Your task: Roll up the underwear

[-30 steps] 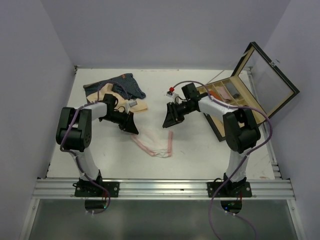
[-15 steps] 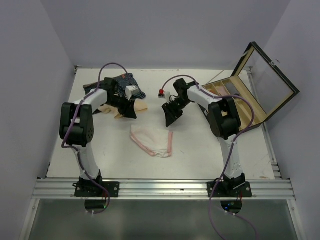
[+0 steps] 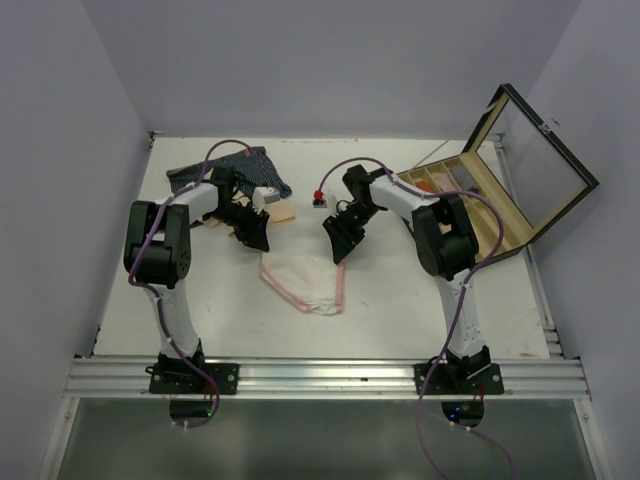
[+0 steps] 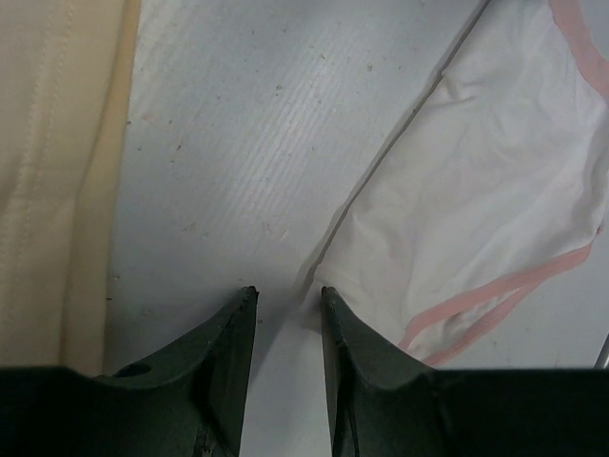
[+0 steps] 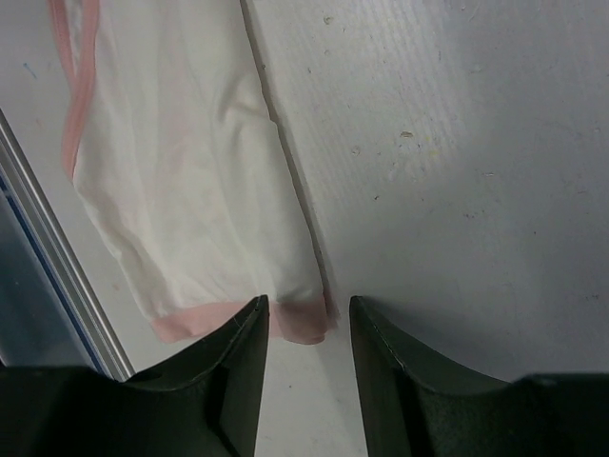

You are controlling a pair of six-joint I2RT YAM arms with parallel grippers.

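Pink-and-white underwear lies flat on the table; I see the left gripper and right gripper both parted, holding nothing

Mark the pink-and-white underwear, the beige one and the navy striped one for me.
pink-and-white underwear (image 3: 300, 280), top view, white middle panel.
beige underwear (image 4: 57, 143), left wrist view, plain cloth near a seam.
navy striped underwear (image 3: 265, 172), top view, striped cloth near its right edge.

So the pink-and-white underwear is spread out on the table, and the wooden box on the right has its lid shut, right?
Not quite. The wooden box on the right has its lid open and propped up, as the top view shows. The pink-and-white underwear is indeed spread out on the table.
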